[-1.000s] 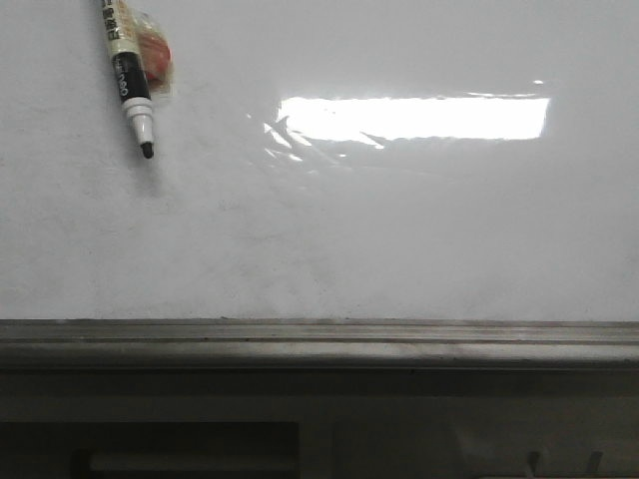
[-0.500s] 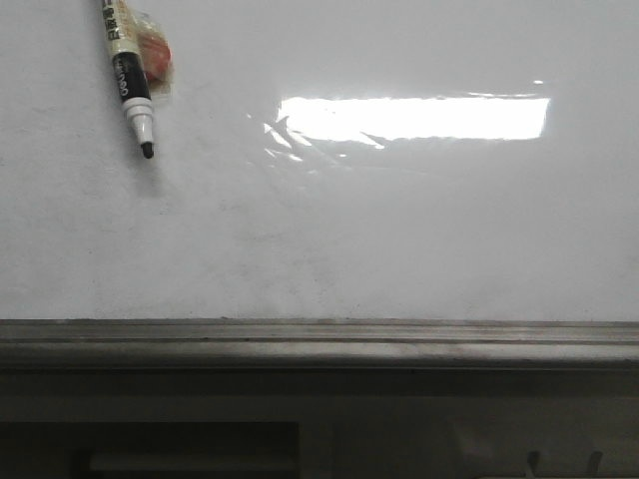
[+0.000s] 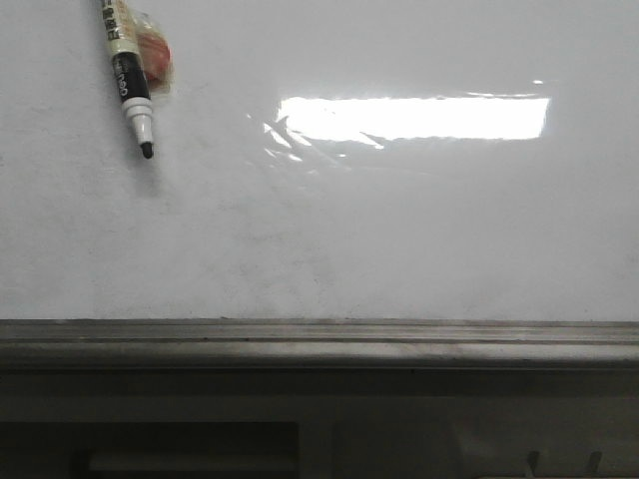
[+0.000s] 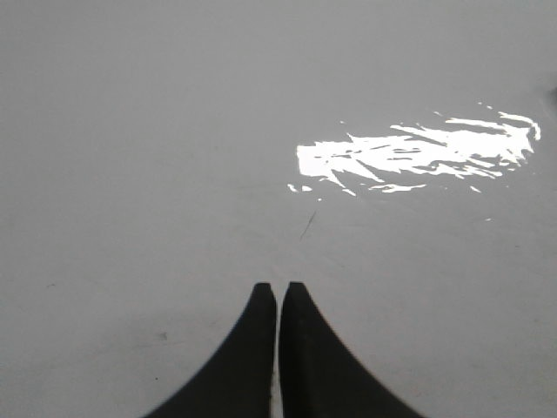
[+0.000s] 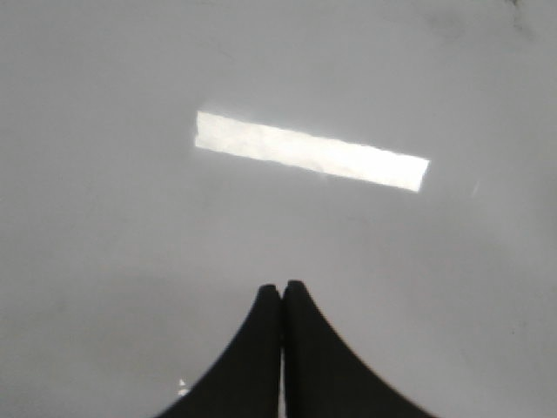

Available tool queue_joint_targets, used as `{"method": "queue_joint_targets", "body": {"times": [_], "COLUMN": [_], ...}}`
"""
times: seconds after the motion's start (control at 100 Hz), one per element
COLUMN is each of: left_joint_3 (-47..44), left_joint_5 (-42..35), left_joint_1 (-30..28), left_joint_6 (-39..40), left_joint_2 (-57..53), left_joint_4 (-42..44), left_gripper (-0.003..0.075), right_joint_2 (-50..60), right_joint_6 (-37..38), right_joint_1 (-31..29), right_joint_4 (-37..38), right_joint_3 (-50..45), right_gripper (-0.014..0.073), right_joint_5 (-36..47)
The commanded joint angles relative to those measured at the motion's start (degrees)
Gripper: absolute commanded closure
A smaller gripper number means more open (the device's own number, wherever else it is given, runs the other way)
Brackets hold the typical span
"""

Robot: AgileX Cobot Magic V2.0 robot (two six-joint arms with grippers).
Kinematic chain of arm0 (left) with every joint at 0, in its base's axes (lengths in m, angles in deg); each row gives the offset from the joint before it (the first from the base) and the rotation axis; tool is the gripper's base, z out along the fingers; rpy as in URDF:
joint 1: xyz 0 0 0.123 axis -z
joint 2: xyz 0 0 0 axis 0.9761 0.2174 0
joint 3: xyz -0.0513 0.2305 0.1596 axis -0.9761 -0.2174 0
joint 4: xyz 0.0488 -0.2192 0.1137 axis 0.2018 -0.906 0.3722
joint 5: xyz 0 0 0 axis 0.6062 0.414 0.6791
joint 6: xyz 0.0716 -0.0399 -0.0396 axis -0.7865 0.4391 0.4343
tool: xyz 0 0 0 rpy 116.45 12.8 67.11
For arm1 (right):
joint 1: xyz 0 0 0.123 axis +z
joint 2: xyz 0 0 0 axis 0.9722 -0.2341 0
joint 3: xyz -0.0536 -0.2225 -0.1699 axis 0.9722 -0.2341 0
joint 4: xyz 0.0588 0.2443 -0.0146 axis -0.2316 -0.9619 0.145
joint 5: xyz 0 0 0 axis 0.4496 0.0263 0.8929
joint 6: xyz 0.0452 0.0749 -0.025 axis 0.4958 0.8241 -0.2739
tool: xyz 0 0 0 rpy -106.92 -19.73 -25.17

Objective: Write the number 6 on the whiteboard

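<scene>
The whiteboard (image 3: 399, 230) fills the front view, glossy white with faint smudges, a bright light glare (image 3: 414, 118) and a grey bottom rail (image 3: 319, 344). No number 6 shows on it. A marker (image 3: 128, 75) with a cream and black barrel hangs in from the top left, its black tip (image 3: 147, 150) at or just off the board. An orange thing in clear wrap (image 3: 155, 55) sits behind it; what holds the marker is out of view. My left gripper (image 4: 278, 292) is shut and empty over the board (image 4: 130, 131). My right gripper (image 5: 280, 292) is shut and empty over the board (image 5: 130, 244).
A short thin dark mark (image 4: 307, 226) lies on the board just beyond the left fingertips. Below the rail is a dark cabinet front (image 3: 200, 439). The glare also shows in the left wrist view (image 4: 409, 157) and in the right wrist view (image 5: 309, 150).
</scene>
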State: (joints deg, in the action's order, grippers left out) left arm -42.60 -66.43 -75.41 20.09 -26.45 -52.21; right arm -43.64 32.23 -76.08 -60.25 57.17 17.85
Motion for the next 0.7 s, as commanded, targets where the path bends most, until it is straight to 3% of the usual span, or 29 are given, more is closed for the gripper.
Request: {"method": "queue_joint_targets", "body": {"times": [0.0, 0.25, 0.59, 0.69], "left_joint_3": [-2.79, -2.79, -2.79, -2.43], "left_joint_5": [-4.28, -4.28, -4.67, -5.59], "left_joint_1": [-0.08, -0.08, -0.08, -0.08], "left_joint_6": [0.36, 0.36, 0.36, 0.36], "left_joint_2": [-1.81, -1.81, -1.81, -1.81], "left_joint_4": [-0.54, -6.98, -32.18, -39.05], "left_gripper": [0.074, 0.074, 0.0741, 0.0741], "right_joint_2": [0.99, 0.99, 0.99, 0.99], "right_joint_6": [-0.34, -0.34, -0.34, -0.34], "right_joint_1": [-0.41, -0.41, -0.41, -0.41], "right_joint_4": [0.59, -7.46, -33.26, -35.76], "right_joint_3": [-1.36, -1.36, -1.28, -0.63], "right_gripper": [0.0659, 0.0659, 0.0659, 0.0659], "right_joint_5": [4.74, 4.99, 5.63, 5.03]}}
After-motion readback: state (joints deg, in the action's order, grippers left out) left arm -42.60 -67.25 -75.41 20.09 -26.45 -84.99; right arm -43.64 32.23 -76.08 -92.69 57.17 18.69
